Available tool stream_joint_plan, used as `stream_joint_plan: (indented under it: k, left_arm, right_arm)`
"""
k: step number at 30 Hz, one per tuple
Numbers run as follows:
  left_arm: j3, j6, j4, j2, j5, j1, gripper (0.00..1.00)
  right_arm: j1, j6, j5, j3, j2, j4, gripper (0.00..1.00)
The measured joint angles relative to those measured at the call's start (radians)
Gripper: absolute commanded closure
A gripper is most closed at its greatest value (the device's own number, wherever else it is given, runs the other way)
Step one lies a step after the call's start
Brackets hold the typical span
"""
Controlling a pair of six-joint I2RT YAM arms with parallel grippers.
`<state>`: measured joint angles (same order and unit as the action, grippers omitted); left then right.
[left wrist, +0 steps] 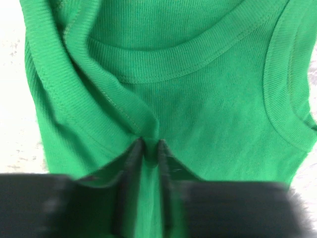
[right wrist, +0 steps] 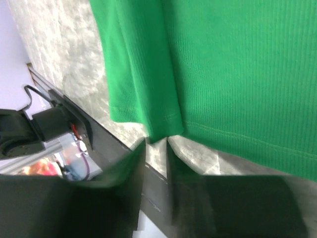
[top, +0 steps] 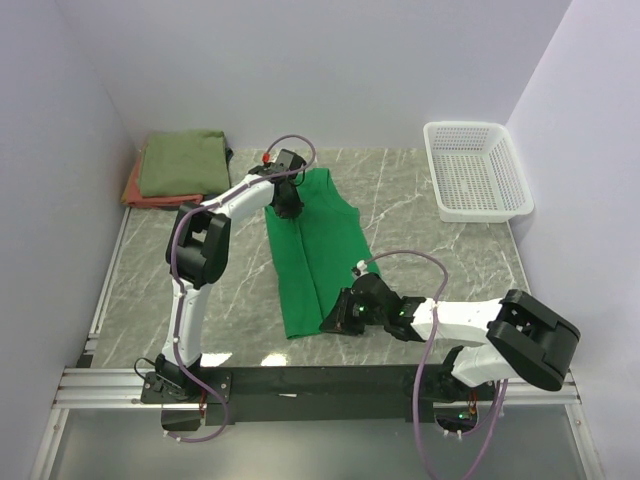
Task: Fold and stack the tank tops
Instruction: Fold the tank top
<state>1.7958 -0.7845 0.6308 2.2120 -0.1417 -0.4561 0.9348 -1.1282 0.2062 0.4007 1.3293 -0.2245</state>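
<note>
The bright green tank top (top: 318, 250) lies flat in the middle of the table (top: 430, 260), neckline toward the far side, one long side folded over its body. The olive green tank top (top: 183, 162) lies folded upon the rust-red tank top (top: 133, 188) in the far left corner.

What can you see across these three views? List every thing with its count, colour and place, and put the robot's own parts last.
bright green tank top: one, bright green, mid-table, lying lengthwise, its left side folded over.
olive tank top: one, olive green, folded, far left corner, on the rust-red one.
rust-red tank top: one, rust-red, under the olive one, only its edge showing.
basket: one, white mesh, far right corner.
table: one, grey marbled.
left gripper: one, black, at the green top's neck end, a ridge of cloth between its fingers.
right gripper: one, black, at the hem corner, jaws slightly apart.
</note>
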Motion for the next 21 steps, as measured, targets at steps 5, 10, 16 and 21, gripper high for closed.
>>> stream_joint_plan:
  k: [5,10,16,21]
  left_arm:
    - [0.0,0.014,-0.032,-0.001,0.0,0.001,0.53]
    - [-0.053,0.009,-0.067,-0.055,-0.012,0.021,0.52]
    - [-0.154,-0.017,-0.111,-0.191,-0.016,0.086,0.66]
    - [-0.161,-0.023,-0.149,-0.187,-0.007,0.118,0.78]
  right_arm:
    - [0.0,0.022,-0.04,0.006,-0.056,0.103,0.47]
    - [0.011,0.06,-0.19,0.081,-0.196,0.308,0.48]
    - [0.096,0.15,-0.341,0.307,-0.123,0.441,0.55]
    - [0.161,0.235,-0.408,0.518,0.161,0.483,0.56]
